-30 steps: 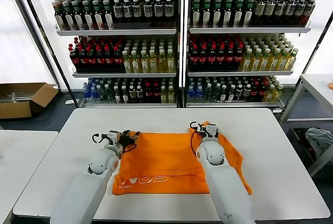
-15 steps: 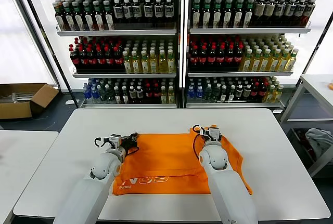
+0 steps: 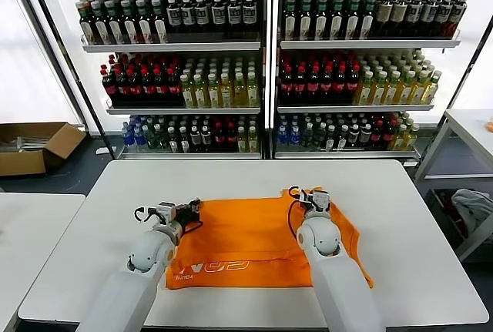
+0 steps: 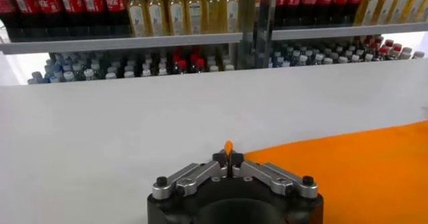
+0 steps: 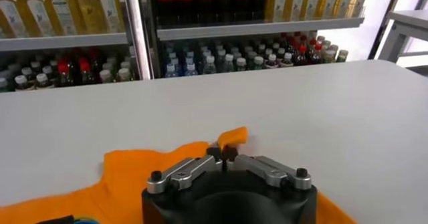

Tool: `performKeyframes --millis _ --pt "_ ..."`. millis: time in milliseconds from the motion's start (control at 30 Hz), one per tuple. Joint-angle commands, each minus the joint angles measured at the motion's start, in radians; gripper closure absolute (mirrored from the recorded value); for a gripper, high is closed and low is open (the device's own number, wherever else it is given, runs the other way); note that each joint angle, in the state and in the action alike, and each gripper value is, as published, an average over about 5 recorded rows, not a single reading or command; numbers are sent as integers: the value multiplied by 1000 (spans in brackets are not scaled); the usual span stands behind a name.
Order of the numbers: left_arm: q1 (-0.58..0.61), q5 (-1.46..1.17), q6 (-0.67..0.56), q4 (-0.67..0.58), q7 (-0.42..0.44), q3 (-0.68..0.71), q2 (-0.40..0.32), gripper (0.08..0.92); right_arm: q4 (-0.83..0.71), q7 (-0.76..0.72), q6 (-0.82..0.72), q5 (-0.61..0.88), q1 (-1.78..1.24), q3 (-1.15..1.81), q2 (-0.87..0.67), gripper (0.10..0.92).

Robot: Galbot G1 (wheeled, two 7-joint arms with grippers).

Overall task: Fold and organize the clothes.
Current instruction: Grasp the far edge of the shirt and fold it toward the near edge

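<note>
Orange T-shirt: one
Hands: two, left hand and right hand
White counter: one, plus parts of two more
Cardboard box: one
Bottle shelving units: two, three tiers each

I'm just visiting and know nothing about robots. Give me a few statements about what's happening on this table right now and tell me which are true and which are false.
1. The orange T-shirt lies on the white table. True.
2. The left gripper is open and hovers away from the shirt. False: it is shut on a bit of the shirt's far edge.
3. The right gripper pinches orange fabric. True.
4. The shirt's white lettering sits at its far edge, beside the grippers. False: the lettering is near the front edge, closest to the robot.
5. The shelves behind the table hold folded clothes. False: they hold rows of bottles.
</note>
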Motion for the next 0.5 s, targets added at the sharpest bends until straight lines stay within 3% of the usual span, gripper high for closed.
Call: performKeyframes --millis 33,500 --pt "76 -8 -26 -195 -2 -26 28 909 195 -13 7 -18 -38 8 -33 914" --pt "274 23 -29 -389 5 -83 47 909 452 -11 7 -34 -321 44 -72 914"
